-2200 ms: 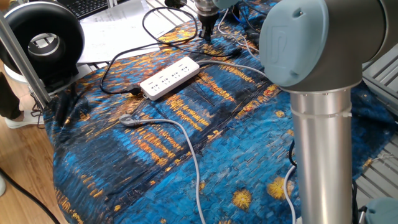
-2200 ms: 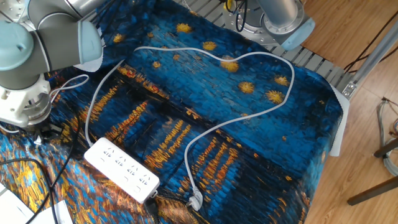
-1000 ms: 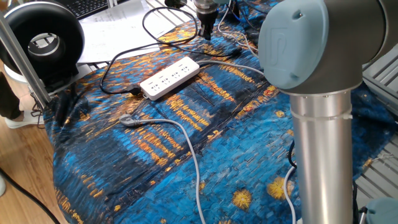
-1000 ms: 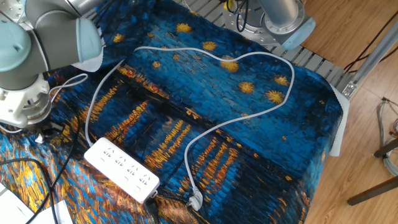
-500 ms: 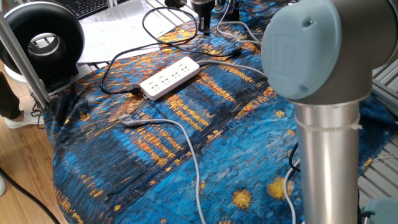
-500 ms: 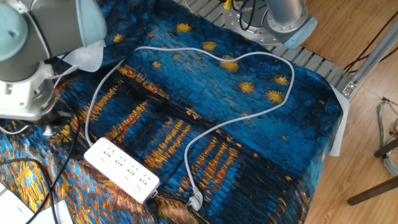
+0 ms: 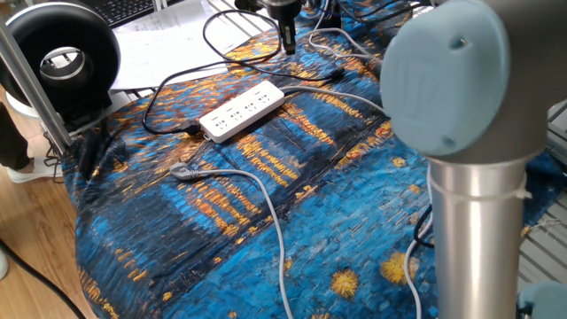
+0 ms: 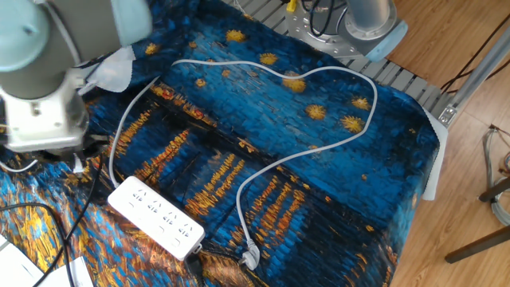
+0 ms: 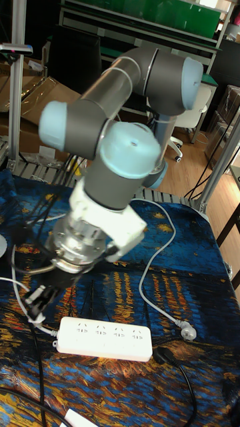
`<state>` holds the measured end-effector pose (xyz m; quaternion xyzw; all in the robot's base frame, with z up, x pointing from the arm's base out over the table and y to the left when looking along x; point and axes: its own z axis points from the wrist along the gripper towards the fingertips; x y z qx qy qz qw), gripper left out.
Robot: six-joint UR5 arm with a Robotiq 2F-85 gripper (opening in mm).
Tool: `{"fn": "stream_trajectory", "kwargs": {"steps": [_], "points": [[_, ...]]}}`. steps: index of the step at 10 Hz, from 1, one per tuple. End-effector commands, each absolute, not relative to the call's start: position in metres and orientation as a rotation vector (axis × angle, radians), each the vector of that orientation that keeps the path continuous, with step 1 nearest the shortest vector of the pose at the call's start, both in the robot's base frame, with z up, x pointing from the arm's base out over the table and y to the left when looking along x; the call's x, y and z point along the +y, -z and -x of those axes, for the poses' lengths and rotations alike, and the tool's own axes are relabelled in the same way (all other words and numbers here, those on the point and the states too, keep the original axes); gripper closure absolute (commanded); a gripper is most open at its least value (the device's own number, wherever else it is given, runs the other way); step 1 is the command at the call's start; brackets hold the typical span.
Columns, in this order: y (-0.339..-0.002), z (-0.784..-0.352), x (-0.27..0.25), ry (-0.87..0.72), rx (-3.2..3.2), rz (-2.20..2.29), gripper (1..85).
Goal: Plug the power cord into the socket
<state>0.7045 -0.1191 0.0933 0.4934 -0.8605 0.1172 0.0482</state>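
The socket [image 7: 241, 111] is a long white power strip lying on the blue patterned cloth, also seen in the other fixed view [image 8: 155, 217] and the tall view [image 9: 103, 338]. My gripper [image 7: 288, 40] hangs above the cloth behind the strip, fingers pointing down and pressed together on the thin white power cord [image 7: 330, 35]. In the tall view the gripper [image 9: 39, 300] sits just above the strip's left end, and the power cord [image 9: 30, 312] loops down beside it. Under the wrist a small white piece [image 8: 77, 165] shows; the plug itself is too small to make out.
A thicker grey cable [image 7: 257, 190] with a metallic end [image 7: 182, 171] crosses the cloth in front of the strip. Black cables [image 7: 221, 40], papers [image 7: 168, 35] and a black round device [image 7: 62, 62] lie behind and left. The arm's column [image 7: 469, 204] fills the right foreground.
The gripper has risen from the cloth with the thin white cord, which now hangs off the surface. The wrist has shifted sideways toward the strip. Strip and grey cable have not moved.
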Motion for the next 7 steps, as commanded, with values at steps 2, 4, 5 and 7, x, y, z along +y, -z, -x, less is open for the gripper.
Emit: {"fn": "stream_trajectory", "kwargs": {"steps": [2, 4, 5, 7], "points": [[-0.096, -0.658, -0.082, -0.22, -2.338, -1.691, 84.3], [-0.1, -0.663, -0.08, -0.323, -2.3, -1.73, 84.3], [-0.104, -0.662, -0.077, -0.367, -2.279, -1.726, 84.3], [-0.095, -0.652, -0.061, -0.373, -2.263, -1.739, 84.3]]}}
